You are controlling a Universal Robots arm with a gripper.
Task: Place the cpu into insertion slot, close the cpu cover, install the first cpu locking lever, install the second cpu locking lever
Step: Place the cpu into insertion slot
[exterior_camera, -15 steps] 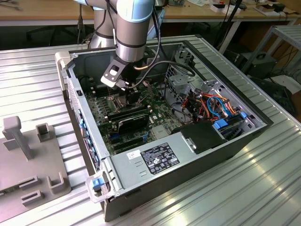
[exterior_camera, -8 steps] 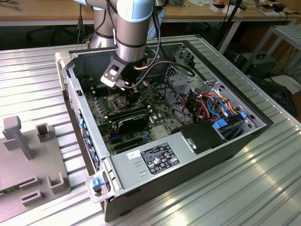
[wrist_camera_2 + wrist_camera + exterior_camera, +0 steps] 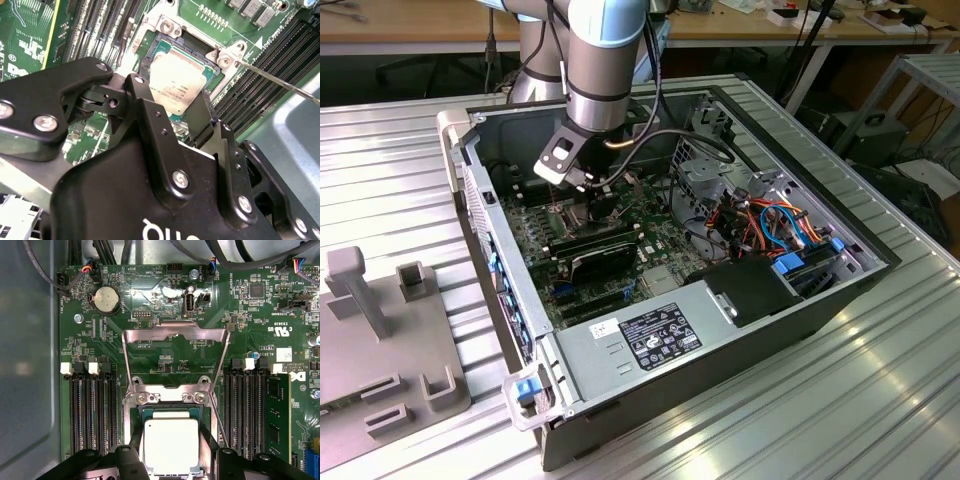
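- Inside the open computer case, at about eleven o'clock from the middle of the exterior view, the gripper reached down over the green motherboard, with the grey arm rising toward twelve o'clock.
- In both wrist views the cpu was a flat square chip with a dull, pale silver top and a thin green edge around it.
- It sat directly over the insertion slot, covering most of the dark field. Whether it was fully seated could not be told.
- The gripper was clamped on the cpu, its black fingers pressed to two opposite edges.
- The cpu cover, a thin silver frame with a large window, stood swung open on the hinge side of the slot.
- A thin wire locking lever stuck out free beside the slot.
- Faint dark print marked the cpu top, too small to read. White lettering was scattered over the board.
- A black printed label lay on the power supply, at about five o'clock from the gripper.
- Long black memory slots ran along both sides of the slot, and one held a green memory stick.
- A round coin battery sat beyond the cover.
- Orange and blue cables bunched at three o'clock from the gripper.
- A grey fixture block sat outside the case at eight o'clock, on the ribbed metal table.
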